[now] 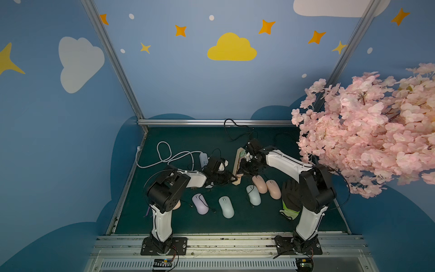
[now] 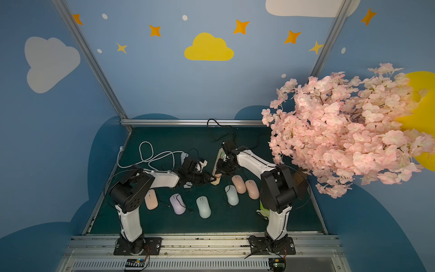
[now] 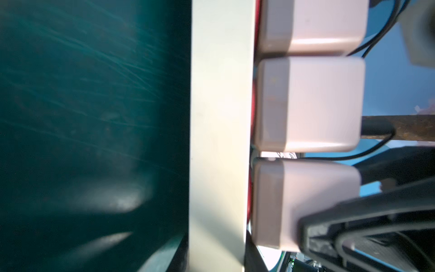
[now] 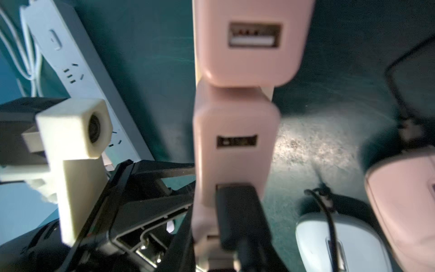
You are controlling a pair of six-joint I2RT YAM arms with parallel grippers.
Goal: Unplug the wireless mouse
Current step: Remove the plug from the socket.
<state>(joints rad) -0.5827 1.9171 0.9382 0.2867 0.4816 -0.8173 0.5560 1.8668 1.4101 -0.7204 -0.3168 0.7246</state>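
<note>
A cream power strip (image 1: 237, 162) is tilted up off the green mat between both arms, with at least four pink adapters (image 3: 310, 103) plugged into it. My left gripper (image 1: 233, 180) is shut on the strip's near end; in the left wrist view the strip (image 3: 219, 117) fills the space between the jaws. A black USB plug (image 4: 237, 212) sits in a middle pink adapter (image 4: 233, 146). My right gripper (image 4: 229, 254) is shut around that adapter. Its thin black cable runs off toward several pastel mice, such as the pale blue mouse (image 1: 253, 195). I cannot tell which mouse it joins.
Purple mouse (image 1: 200, 203), mint mouse (image 1: 226, 207) and two pink mice (image 1: 259, 184) lie on the mat. A white power strip (image 1: 203, 159) with looped white cable (image 1: 164, 155) lies behind the left arm. A black glove (image 1: 290, 202) lies by the right arm; a pink blossom branch (image 1: 376, 131) overhangs.
</note>
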